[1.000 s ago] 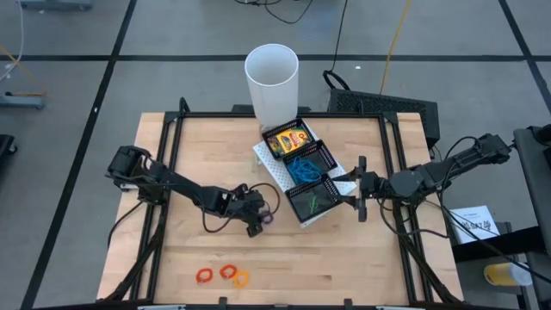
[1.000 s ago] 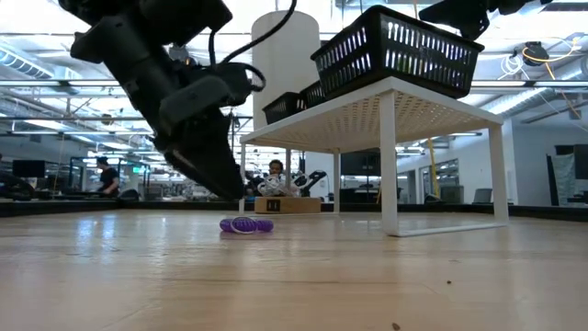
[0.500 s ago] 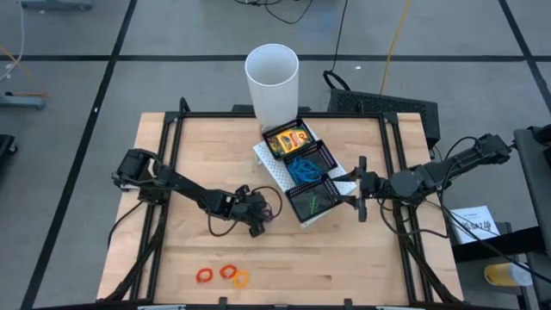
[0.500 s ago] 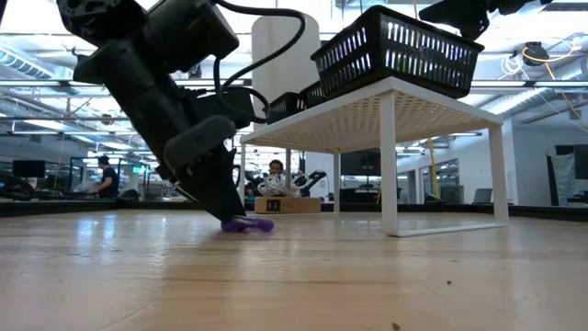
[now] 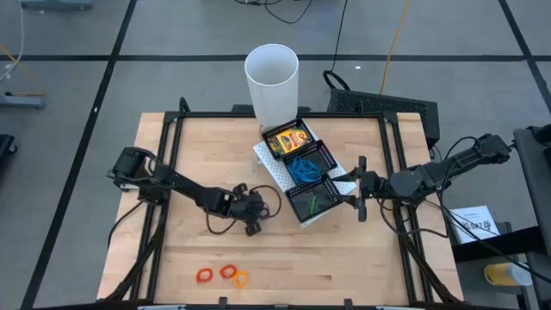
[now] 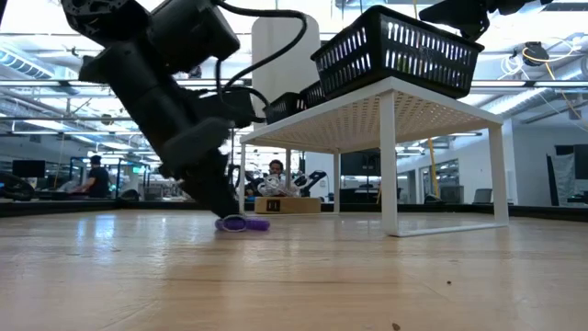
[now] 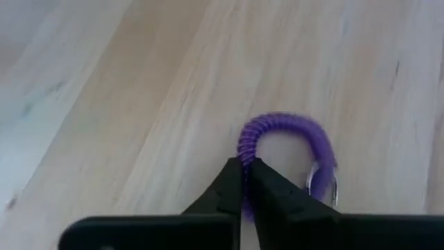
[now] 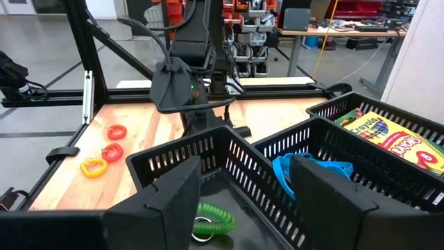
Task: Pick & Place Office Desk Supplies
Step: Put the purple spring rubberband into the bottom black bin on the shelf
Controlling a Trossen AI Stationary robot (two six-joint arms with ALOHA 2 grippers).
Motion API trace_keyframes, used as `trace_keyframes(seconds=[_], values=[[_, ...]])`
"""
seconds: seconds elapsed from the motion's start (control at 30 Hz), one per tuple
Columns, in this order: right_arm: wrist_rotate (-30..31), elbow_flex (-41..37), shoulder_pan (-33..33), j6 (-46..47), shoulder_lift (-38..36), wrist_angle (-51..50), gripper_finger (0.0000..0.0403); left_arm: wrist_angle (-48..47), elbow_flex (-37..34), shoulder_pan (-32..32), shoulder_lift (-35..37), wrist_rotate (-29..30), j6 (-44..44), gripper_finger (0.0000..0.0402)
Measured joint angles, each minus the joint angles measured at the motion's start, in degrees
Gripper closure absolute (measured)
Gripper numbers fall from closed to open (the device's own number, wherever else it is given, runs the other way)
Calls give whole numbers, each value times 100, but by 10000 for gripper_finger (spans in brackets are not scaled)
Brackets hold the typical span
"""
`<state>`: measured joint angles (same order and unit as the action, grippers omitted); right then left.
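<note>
High view: pale planked wooden table inside a black frame, grey floor with dark lines around. Near the table's middle, black mesh tray with three compartments on a white perforated stand. Beyond the tray, tall white cylindrical cup. In the tray compartment nearest the cup, yellow-and-green crayon box; in the middle one, blue loops; in the third, a green loop. Left of the tray, left gripper low on the wood. Just right of the tray, right gripper. Well in front of the tray, three loops in a row: red loop, a second red loop, orange loop.

Low view: purple coiled loop flat on the wood, left of the stand's legs, left gripper's tip down against it. Behind, a bright hall with benches.

Left wrist view: fingers pinched together on the ribbed purple coil's near end.

Right wrist view: broad dark fingers spread apart over the tray's rim, holding nothing.
</note>
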<state>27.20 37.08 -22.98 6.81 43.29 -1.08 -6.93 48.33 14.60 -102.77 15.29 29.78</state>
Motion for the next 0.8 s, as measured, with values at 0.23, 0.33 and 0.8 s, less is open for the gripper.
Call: trace_keyframes(seconds=[0.23,0.33,0.8], values=[[-2,-7,2,-42,62,349,193,-592,-24,101,1167,645,-234,388],[0,-7,7,-80,185,596,193,-612,-26,219,1717,1192,-557,394],[-33,-7,97,-664,1692,2796,193,2122,-21,578,2639,2223,-3990,385]])
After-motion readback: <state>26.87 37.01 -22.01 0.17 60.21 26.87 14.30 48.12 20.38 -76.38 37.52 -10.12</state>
